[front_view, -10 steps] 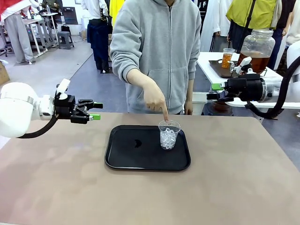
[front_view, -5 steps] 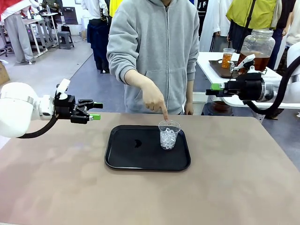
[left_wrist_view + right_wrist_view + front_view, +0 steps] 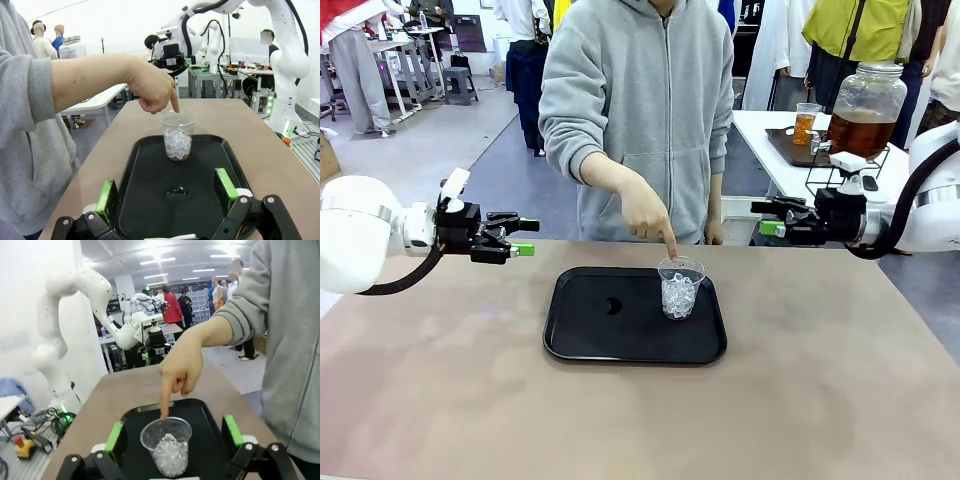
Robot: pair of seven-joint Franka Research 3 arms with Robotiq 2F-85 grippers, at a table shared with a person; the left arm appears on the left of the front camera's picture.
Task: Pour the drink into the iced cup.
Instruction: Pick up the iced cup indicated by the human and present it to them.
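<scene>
With left gripper (image 3: 527,237) and right gripper (image 3: 763,218) both wide open and empty, I centre the iced cup (image 3: 680,290) ahead of the right one between its fingers (image 3: 231,430), then close gently.

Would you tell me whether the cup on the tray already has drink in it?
No: the cup stands upright holding only clear ice, no amber liquid.

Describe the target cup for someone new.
On the brown table lies a black tray. At its far right corner stands a clear cup of ice, a person's finger at its rim. The other cup, on the white table behind, holds orange drink.
</scene>
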